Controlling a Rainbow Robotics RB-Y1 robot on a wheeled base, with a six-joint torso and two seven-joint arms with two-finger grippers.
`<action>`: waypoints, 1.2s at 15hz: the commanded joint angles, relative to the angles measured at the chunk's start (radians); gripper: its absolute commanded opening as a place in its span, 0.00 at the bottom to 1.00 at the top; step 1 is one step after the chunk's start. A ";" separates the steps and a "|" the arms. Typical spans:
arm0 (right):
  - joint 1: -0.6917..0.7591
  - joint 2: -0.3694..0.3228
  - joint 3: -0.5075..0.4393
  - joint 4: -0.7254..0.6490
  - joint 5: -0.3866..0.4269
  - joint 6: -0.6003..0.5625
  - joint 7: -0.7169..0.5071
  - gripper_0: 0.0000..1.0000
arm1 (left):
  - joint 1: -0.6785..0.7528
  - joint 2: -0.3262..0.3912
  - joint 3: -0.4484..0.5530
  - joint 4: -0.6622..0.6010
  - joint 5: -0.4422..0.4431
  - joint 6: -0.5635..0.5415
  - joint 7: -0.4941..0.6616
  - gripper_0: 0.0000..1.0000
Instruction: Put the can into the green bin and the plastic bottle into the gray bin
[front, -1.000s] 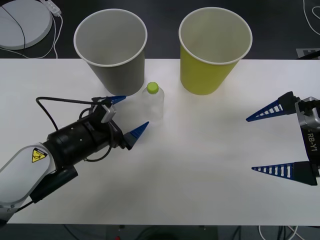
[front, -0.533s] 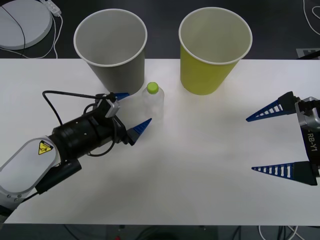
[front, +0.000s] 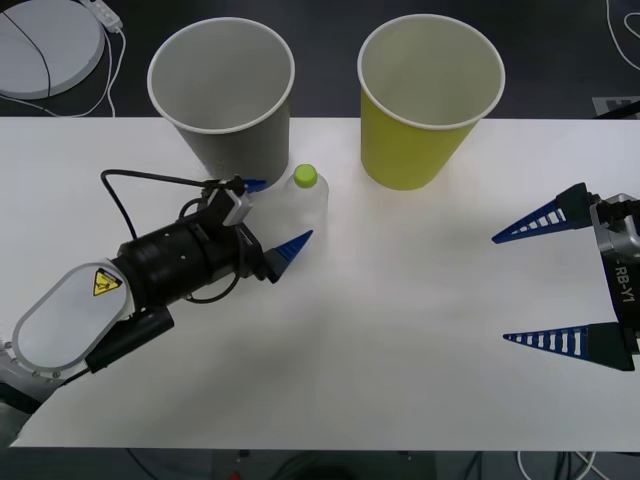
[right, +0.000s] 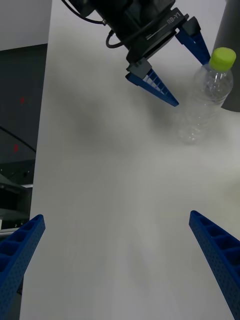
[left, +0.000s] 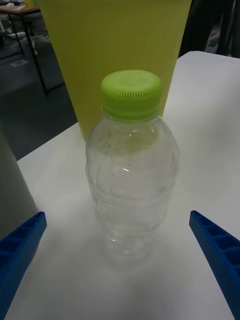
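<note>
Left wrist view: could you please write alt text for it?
A clear plastic bottle with a lime-green cap stands upright on the white table, centred between the left gripper's open blue fingers, with the green bin behind.

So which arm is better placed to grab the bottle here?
The left. Its hand is open right at the upright plastic bottle, beside the gray bin. The right hand sits open at the table's far right edge.
</note>
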 joint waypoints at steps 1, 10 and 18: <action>0.000 0.000 0.000 0.000 0.000 0.000 0.000 1.00 | -0.012 -0.019 0.001 0.014 -0.018 0.000 0.006 1.00; 0.000 0.000 0.000 0.000 0.000 0.000 0.000 1.00 | -0.062 -0.079 0.000 0.064 -0.073 -0.014 0.029 1.00; 0.000 0.000 0.000 0.000 0.000 0.000 0.000 1.00 | -0.098 -0.109 0.000 0.099 -0.110 -0.016 0.055 1.00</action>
